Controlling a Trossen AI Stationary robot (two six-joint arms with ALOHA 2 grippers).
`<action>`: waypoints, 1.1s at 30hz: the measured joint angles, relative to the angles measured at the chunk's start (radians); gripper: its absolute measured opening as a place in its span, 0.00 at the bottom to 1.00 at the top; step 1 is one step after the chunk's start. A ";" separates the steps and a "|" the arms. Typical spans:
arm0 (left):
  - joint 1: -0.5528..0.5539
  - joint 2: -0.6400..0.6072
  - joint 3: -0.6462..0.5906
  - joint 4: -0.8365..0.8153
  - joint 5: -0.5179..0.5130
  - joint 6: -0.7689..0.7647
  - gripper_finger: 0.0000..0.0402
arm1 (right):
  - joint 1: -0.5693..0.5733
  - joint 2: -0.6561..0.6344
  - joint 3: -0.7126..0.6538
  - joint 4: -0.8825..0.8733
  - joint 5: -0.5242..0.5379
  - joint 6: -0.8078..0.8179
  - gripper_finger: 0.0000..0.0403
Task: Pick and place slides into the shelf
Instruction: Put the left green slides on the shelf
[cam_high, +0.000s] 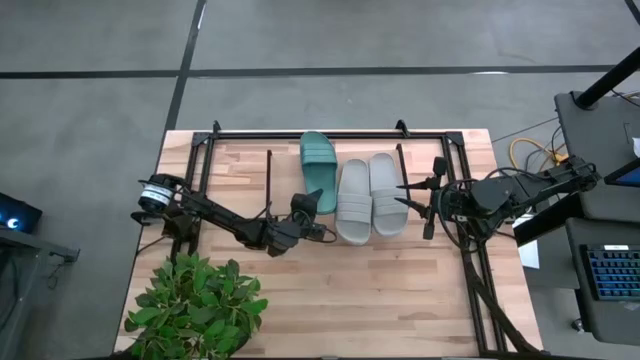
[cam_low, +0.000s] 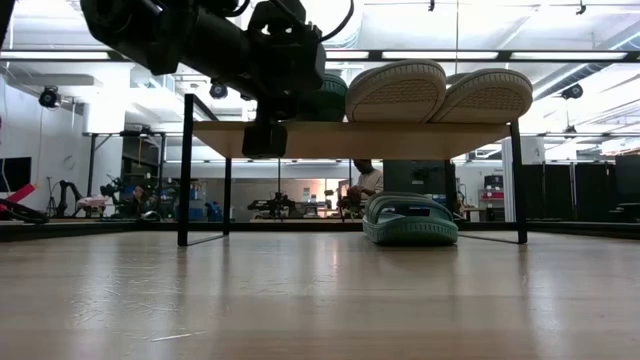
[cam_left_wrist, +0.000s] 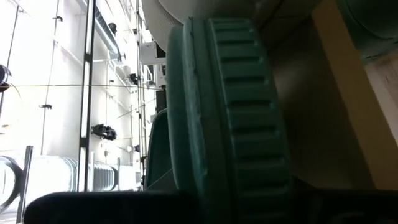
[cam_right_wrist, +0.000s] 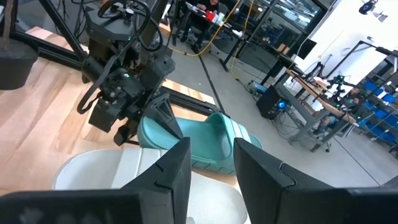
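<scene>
The shelf (cam_low: 350, 139) is standing on the worktop (cam_high: 330, 300), its pale board raised on black wire legs; it is serving as the landmark here. Two grey slides (cam_high: 369, 197) are lying side by side on the shelf board, touching each other; in the low view their soles (cam_low: 440, 92) are showing above the board's front edge. One teal slide (cam_high: 319, 170) is lying on the board just beside the grey pair, on the side toward the left arm. A second teal slide (cam_low: 410, 220) is sitting on the worktop under the shelf, below the grey pair.

The left gripper (cam_high: 312, 208) is reaching to the near end of the teal slide on the board, fingers clamped on its edge; the left wrist view is filled by that slide's ribbed teal sole (cam_left_wrist: 242, 118). The right gripper (cam_high: 412, 194) is hanging just beside the grey pair on the far side from the teal slide, fingers (cam_right_wrist: 168, 171) standing apart and holding nothing. A potted plant (cam_high: 195, 305) is standing on the worktop near the left arm, well clear of the shelf.
</scene>
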 joint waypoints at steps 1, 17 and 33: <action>0.000 0.000 0.000 0.000 0.000 0.000 0.10 | 0.000 0.000 0.000 0.000 0.000 0.000 0.28; -0.004 -0.063 -0.061 -0.007 0.072 0.044 0.10 | 0.000 0.000 0.000 -0.028 -0.001 0.008 0.28; 0.011 -0.100 -0.094 0.006 0.175 -0.015 0.18 | 0.000 0.000 0.000 -0.027 -0.001 0.008 0.28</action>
